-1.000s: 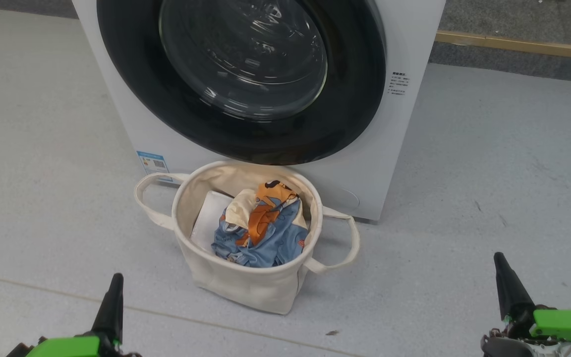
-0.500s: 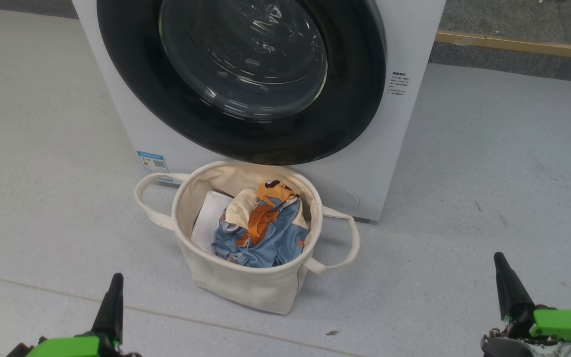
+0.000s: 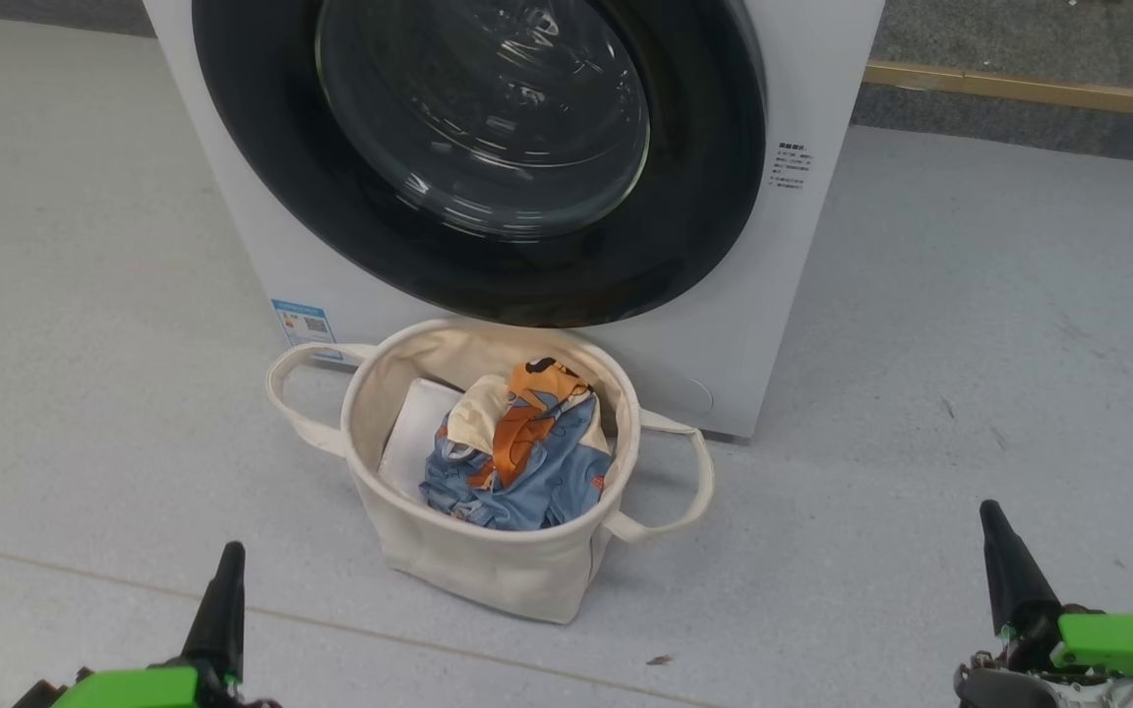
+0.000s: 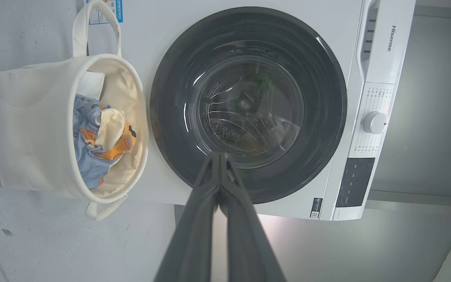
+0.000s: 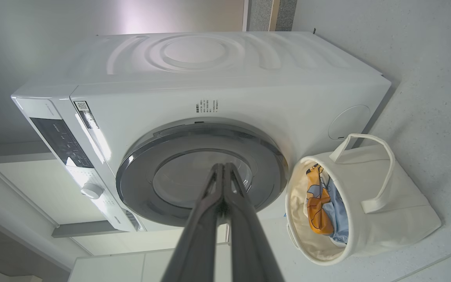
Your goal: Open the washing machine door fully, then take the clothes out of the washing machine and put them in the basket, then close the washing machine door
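Pale grey floor [image 3: 970,344], with a yellow strip [image 3: 1029,90] beyond.

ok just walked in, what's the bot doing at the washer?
Nothing is being handled right now. The washing machine door looks shut against the washing machine. The clothes lie in the basket on the floor in front of it, next to a flat white sheet. The left gripper and right gripper are both shut and empty, well short of the basket. By the look of it, the job is done.

I'm seeing the washing machine door [image 3: 478,147] sitting shut on the washing machine [image 3: 714,334], the blue-orange clothes [image 3: 517,462] lying in the cream basket [image 3: 488,570] standing before it.
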You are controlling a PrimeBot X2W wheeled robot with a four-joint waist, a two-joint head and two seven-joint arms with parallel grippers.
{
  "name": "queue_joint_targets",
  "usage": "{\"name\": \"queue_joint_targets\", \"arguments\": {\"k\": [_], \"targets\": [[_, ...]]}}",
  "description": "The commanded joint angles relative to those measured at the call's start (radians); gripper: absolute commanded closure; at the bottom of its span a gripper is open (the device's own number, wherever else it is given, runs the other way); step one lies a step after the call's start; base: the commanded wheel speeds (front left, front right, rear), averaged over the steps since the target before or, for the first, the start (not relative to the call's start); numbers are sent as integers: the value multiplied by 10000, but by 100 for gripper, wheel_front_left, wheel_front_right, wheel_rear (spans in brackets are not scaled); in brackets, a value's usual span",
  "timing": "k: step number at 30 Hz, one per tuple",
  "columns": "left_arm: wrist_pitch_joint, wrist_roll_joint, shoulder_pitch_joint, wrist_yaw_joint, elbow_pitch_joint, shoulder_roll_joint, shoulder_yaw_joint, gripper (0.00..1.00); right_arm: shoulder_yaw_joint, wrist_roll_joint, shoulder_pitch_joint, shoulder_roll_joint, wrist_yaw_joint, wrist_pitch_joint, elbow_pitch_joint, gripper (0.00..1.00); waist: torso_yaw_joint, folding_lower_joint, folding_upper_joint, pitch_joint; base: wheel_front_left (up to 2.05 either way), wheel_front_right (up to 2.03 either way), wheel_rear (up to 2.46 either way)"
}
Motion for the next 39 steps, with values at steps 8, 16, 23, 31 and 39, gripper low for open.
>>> {"name": "queue_joint_targets", "arguments": {"k": [8,16,23,31,39], "targets": [[81,-29,-448,-71,-263,54,342,100,198,57,-489,-116,2,84,-313,100,0,0,0,0,0,0,0],[81,-29,-448,-71,-263,54,342,100,198,57,-489,-116,2,84,-313,100,0,0,0,0,0,0,0],[81,-30,-447,-71,-264,54,342,100,198,57,-489,-116,2,84,-313,100,0,0,0,0,0,0,0],[81,-30,-447,-71,-264,54,341,100,198,57,-489,-116,2,84,-313,100,0,0,0,0,0,0,0],[81,-30,-447,-71,-264,54,341,100,198,57,-489,-116,2,84,-313,100,0,0,0,0,0,0,0]]}}
